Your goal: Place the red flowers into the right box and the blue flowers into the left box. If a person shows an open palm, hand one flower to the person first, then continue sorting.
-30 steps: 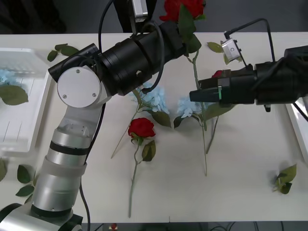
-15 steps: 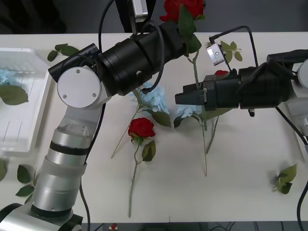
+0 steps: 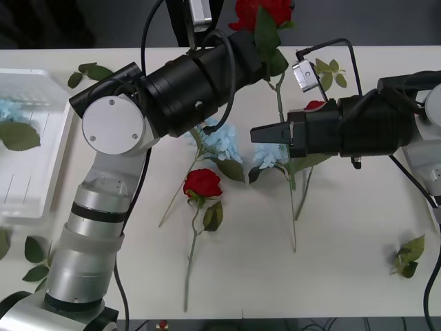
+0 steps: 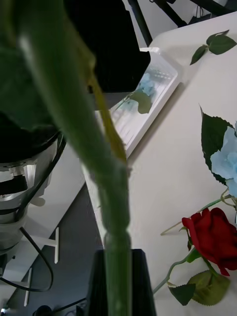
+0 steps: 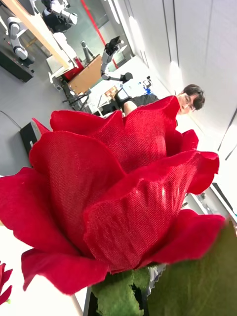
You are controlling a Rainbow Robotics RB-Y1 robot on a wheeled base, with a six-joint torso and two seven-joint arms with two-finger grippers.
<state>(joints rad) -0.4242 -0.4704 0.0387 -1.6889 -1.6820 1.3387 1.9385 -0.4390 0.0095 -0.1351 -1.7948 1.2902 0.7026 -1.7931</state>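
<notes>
Now our right gripper (image 3: pixel 265 133) has slid leftward over the table centre, pinching a green stem (image 4: pixel 106 197). At twelve o'clock, our left gripper (image 3: pixel 258 52) clamps a red rose (image 3: pixel 262 12) aloft, presumably mid-handover toward the right box.

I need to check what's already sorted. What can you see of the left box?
The left box is a shallow white translucent plastic tray with a raised rim and ribbed base, lying flat at the table's left edge. One pale-blue flower with a large green leaf lies in its far end; the rest of the base is bare. Neither gripper touches it.
</notes>
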